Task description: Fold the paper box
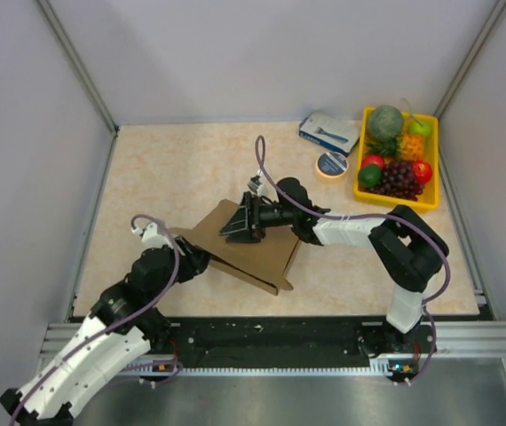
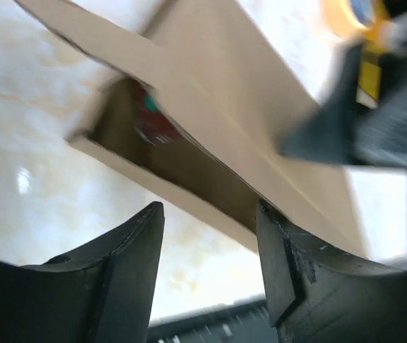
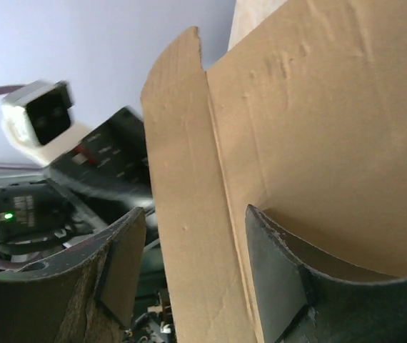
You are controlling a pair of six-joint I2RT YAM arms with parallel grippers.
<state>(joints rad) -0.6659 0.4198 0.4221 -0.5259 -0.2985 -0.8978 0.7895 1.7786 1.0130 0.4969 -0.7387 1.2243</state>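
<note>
Both sets of jaws stood apart, and neither had a firm hold as far as the views showed. The right gripper [image 3: 196,214] sat astride a flap [image 3: 182,236] of the box [image 1: 262,256]. One finger [image 3: 121,279] was just clear of the cardboard with a dark gap showing, and the other was in front of the panel [image 3: 332,143], contact unclear, so it straddled rather than clamped. The left gripper [image 2: 209,214] was open at the box's near-left edge, with bare table between its fingers and the cardboard's lower edge just beyond the tips. Blur hid whether one tip touched it. The box lay half raised toward the front of the table [image 1: 173,169], between the two arms, one side sloping up like a tent. Judged from this, the step in hand was folding the lid down over the box along its crease. To do it well, the right gripper would need to close fully on the flap near the crease, not at the free corner, so the board bent on the scored line and not across the corrugation. The left would need to pin the low edge so the blank could not slide on the smooth table. A slow turn about the crease, with no outward pull, looked safest, since a thin flap could slip from wide jaws.
</note>
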